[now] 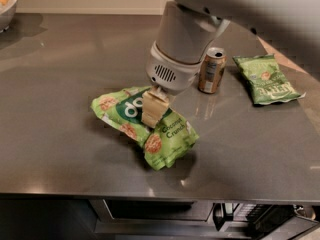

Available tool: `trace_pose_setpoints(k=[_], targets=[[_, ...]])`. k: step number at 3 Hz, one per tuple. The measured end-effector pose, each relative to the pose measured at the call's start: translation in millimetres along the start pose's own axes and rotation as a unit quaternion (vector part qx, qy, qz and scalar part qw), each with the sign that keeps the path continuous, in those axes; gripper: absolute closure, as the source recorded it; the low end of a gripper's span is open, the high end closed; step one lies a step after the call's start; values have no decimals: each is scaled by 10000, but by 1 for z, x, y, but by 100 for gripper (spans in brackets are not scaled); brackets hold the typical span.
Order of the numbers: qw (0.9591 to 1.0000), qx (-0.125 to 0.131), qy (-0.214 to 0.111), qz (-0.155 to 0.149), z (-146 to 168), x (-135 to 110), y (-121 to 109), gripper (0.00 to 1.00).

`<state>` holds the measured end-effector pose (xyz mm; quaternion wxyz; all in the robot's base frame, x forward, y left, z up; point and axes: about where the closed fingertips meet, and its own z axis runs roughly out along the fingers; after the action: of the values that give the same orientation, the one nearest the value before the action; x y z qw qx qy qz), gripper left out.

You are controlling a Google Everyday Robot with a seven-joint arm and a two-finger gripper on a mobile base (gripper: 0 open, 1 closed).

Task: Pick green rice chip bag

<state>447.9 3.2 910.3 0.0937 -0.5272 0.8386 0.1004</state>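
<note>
The green rice chip bag (165, 136) is large, crinkly and light green, with a dark green patch, white lettering and "Coconut Crunch" text. It hangs left of centre just above the grey counter (65, 149). My gripper (152, 116) is tilted a little and grips the bag's middle. Its cream fingers (151, 108) are pinched into the bag, which is creased and bunched up around them. The bag's right end looks raised a little above its shadow. The arm's thick wrist hides the back of the bag.
A brown drink can (212, 70) stands just right of the wrist. A smaller, darker green bag (267, 79) lies further right near the counter's edge. A bowl (6, 4) sits at the far left corner. The counter's front edge runs close below the bag.
</note>
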Motion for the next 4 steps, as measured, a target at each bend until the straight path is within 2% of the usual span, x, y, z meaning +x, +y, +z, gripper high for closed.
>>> trace_pose_setpoints(k=[4], targets=[[9971, 578, -327, -363, -70, -14, -15, 100]])
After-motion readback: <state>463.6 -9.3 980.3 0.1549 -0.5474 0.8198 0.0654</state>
